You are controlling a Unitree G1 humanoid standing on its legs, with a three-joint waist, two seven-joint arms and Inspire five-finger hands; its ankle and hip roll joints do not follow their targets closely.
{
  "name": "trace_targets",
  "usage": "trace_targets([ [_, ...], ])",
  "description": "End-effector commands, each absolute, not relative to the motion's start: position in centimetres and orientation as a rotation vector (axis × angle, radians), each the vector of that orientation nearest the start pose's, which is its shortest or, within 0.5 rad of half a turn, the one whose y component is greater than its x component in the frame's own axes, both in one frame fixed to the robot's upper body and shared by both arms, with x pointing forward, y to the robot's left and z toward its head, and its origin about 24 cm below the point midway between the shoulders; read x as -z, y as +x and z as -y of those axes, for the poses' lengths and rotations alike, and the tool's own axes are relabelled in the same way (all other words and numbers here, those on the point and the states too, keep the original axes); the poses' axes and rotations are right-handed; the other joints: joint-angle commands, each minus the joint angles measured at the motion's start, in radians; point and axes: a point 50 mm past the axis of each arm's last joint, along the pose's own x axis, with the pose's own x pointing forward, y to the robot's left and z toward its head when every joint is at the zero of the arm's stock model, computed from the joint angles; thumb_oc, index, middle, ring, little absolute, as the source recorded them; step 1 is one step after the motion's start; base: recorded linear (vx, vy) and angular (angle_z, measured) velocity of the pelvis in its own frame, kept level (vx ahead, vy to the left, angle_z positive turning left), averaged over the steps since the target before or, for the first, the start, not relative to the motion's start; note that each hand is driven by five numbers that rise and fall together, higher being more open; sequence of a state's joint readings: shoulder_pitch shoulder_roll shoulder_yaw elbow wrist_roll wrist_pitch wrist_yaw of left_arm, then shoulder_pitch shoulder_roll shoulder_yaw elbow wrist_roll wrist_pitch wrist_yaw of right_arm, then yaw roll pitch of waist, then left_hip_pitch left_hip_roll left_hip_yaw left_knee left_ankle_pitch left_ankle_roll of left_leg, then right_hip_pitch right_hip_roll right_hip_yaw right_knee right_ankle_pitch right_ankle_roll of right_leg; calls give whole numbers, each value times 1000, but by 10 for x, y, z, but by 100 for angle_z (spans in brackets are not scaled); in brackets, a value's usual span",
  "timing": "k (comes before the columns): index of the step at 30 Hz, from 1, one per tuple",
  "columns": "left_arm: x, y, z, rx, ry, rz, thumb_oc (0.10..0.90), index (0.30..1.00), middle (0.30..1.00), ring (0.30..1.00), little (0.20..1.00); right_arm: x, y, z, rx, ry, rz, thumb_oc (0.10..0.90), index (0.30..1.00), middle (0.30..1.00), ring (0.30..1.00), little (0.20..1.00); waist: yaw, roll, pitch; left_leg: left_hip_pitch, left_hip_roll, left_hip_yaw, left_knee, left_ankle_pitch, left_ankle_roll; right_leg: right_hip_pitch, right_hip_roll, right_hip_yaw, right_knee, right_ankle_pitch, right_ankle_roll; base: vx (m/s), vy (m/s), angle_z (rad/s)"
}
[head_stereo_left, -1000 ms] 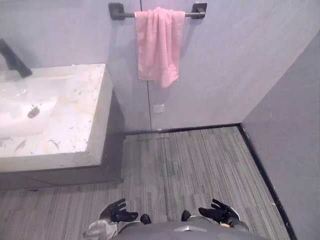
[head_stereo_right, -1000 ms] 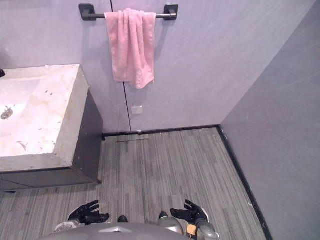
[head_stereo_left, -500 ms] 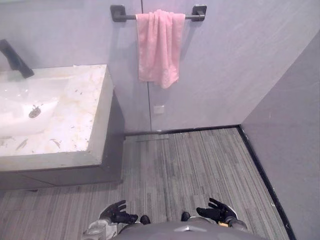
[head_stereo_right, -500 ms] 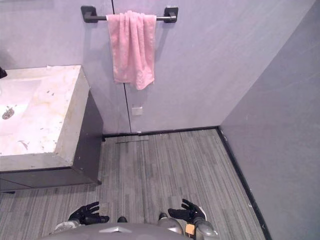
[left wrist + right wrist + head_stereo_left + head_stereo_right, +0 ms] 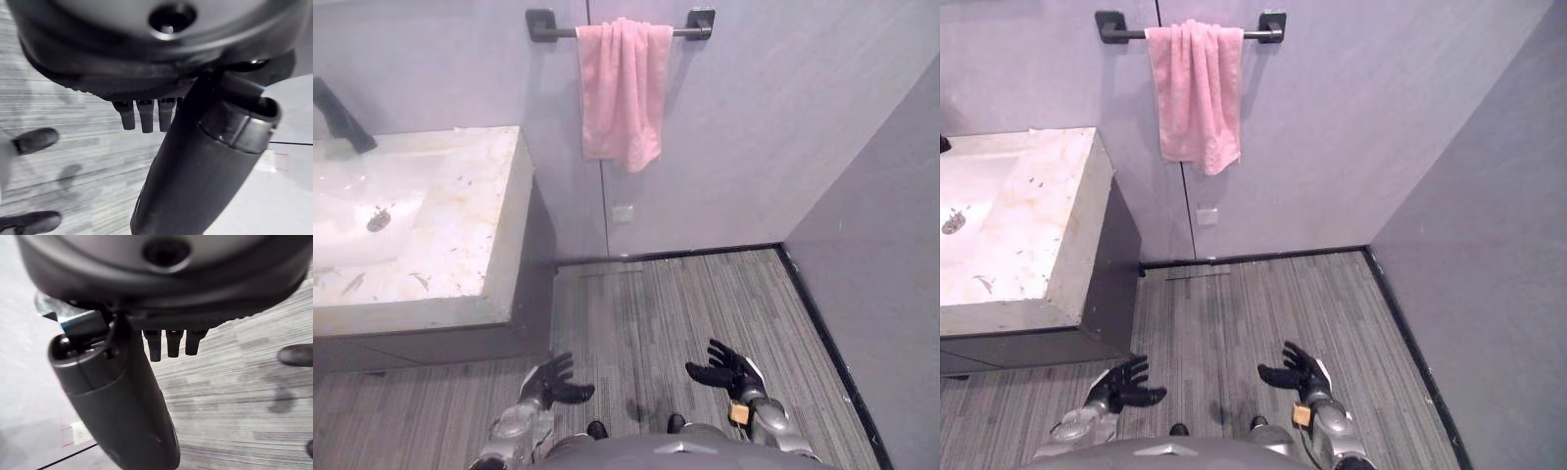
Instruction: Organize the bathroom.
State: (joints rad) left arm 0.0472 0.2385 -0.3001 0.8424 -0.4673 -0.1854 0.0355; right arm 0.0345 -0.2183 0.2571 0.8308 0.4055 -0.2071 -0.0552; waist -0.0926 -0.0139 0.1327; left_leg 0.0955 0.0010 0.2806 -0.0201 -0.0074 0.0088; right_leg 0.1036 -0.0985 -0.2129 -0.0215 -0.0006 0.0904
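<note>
A pink towel (image 5: 622, 88) hangs bunched over a dark wall bar (image 5: 693, 25) high on the far wall, well ahead of both hands. Low over the striped floor, my left hand (image 5: 549, 381) is open with fingers spread and holds nothing. My right hand (image 5: 728, 367) is likewise open and empty, a little to the right of the left one. In the wrist views the left hand's fingers (image 5: 146, 113) and the right hand's fingers (image 5: 172, 341) stand straight over bare floor.
A pale stone vanity with a sink basin (image 5: 372, 220) and a dark tap (image 5: 337, 116) stands at the left, its front corner close to my left hand. A grey side wall (image 5: 901, 284) closes the right. Striped grey floor (image 5: 685, 304) runs to the far wall.
Both hands have risen and moved forward from beside my body, fingers still spread. The towel and vanity stay where they were.
</note>
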Motion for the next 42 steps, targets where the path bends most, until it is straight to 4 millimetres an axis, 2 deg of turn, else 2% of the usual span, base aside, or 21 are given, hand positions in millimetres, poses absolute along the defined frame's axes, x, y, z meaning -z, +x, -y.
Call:
trace_targets([
  [1,88,203,-194,-165,-100,-478,800,900,900,900,900,78,208,201,87,-20,-426,800,900,900,900,900,-13,25,-12,-32,13,82,75,-10,-23,-39,71,-76,67,-41,-9,36,-121,-2],
  [3,75,212,-192,-171,-119,-415,800,900,900,900,900,66,214,198,95,-28,-356,800,900,900,900,900,-13,21,-9,-38,25,78,85,-8,-26,-39,73,-76,67,-41,-14,35,-134,-2],
  [4,57,223,-190,-176,-115,-323,800,900,900,900,900,51,220,195,100,-38,-271,800,900,900,900,900,-9,8,3,-64,54,60,146,-6,-39,-39,70,-74,76,-44,-28,30,-130,-1],
  [5,57,223,-190,-177,-114,-323,800,900,900,900,900,52,220,195,100,-38,-272,800,900,900,900,900,-10,8,2,-67,56,59,151,-8,-40,-39,70,-74,76,-44,-29,25,-212,-2],
  [6,39,234,-187,-164,-108,-240,800,900,900,900,900,37,225,194,109,-49,-189,800,900,900,900,900,-7,-12,23,-127,112,44,291,50,-64,-35,65,-70,84,-48,-55,3,-140,-1],
  [7,37,235,-187,-161,-106,-228,800,900,900,900,900,35,226,194,111,-47,-178,800,900,900,900,900,-7,-14,26,-141,122,40,319,56,-68,-35,67,-71,86,-49,-60,17,-228,-1],
  [9,20,244,-183,-119,-85,-142,800,900,900,900,900,23,230,196,128,-57,-94,800,900,900,900,900,-8,-34,46,-190,179,26,468,72,-62,-32,63,-74,103,-51,-87,34,-140,9],
  [11,14,247,-179,-111,-89,-111,800,900,900,900,900,18,233,197,138,-68,-56,800,900,900,900,900,-5,-35,54,-206,183,32,493,60,-48,-22,70,-70,105,-58,-92,86,-34,2],
  [14,3,251,-174,-83,-83,-50,800,900,900,900,900,7,240,194,137,-79,10,800,900,900,900,900,-3,-25,52,-192,118,75,440,16,-17,-7,85,-46,96,-63,-81,150,15,-4],
  [15,-2,250,-172,-86,-88,-26,800,900,900,900,900,1,242,191,110,-88,39,800,900,900,900,900,-7,-4,47,-185,62,107,382,12,-13,-2,109,-23,87,-65,-69,166,23,-3],
  [16,-2,250,-172,-88,-88,-25,800,900,900,900,900,1,242,191,107,-89,40,800,900,900,900,900,-6,-3,43,-185,56,113,371,20,-12,-6,110,-19,85,-62,-68,257,-25,-11],
  [17,-4,246,-169,-100,-86,-14,800,900,900,900,900,-2,243,188,76,-90,52,800,900,900,900,900,-3,29,32,-206,2,149,317,70,-22,-5,156,10,75,-65,-68,188,-45,-21],
  [18,-4,245,-168,-101,-86,-12,800,900,900,900,900,-2,243,187,69,-91,52,800,900,900,900,900,-1,37,30,-215,-6,157,304,91,-28,-2,169,16,74,-67,-69,348,-106,-51],
  [19,-3,242,-166,-101,-103,-14,800,900,900,900,900,-2,242,184,46,-97,54,800,900,900,900,900,10,59,33,-268,-34,190,280,170,-41,15,214,35,71,-78,-84,241,-86,-57],
  [24,-4,235,-161,-65,-71,-5,800,900,900,900,900,-4,242,177,28,-108,73,800,900,900,900,900,27,70,43,-280,-23,259,281,241,-55,36,254,36,105,-111,-110,251,-78,-57],
  [29,-2,233,-164,-63,-35,-9,800,900,900,900,900,-3,244,172,28,-92,55,800,900,900,900,900,46,79,36,-251,-28,249,260,210,-21,43,258,33,165,-132,-107,273,-3,-1],
  [34,-1,226,-174,-101,-30,-4,800,900,900,900,900,2,240,169,11,-75,26,800,900,900,900,900,53,102,20,-182,-29,252,191,143,20,9,200,-31,344,-133,-54,200,57,0],
  [35,-1,226,-176,-120,-19,2,800,900,900,900,900,3,239,168,1,-73,20,800,900,900,900,900,55,113,16,-160,-3,263,178,122,32,-22,151,-70,438,-132,-33,131,41,6],
  [37,-2,227,-178,-122,1,8,800,900,900,900,900,3,237,169,-2,-67,16,800,900,900,900,900,48,121,18,-139,27,267,172,91,49,-83,112,-77,602,-112,1,154,55,-17],
  [39,-4,228,-180,-128,-2,14,800,900,900,900,900,2,236,171,-1,-70,16,800,900,900,900,900,45,110,23,-122,43,257,180,34,62,-142,37,-101,681,-88,27,142,48,-9],
  [42,-7,230,-179,-143,-4,30,800,900,900,900,900,0,240,170,-15,-76,29,800,900,900,900,900,62,77,35,-128,56,258,222,43,28,-85,-16,-163,480,-118,9,160,-64,7],
])
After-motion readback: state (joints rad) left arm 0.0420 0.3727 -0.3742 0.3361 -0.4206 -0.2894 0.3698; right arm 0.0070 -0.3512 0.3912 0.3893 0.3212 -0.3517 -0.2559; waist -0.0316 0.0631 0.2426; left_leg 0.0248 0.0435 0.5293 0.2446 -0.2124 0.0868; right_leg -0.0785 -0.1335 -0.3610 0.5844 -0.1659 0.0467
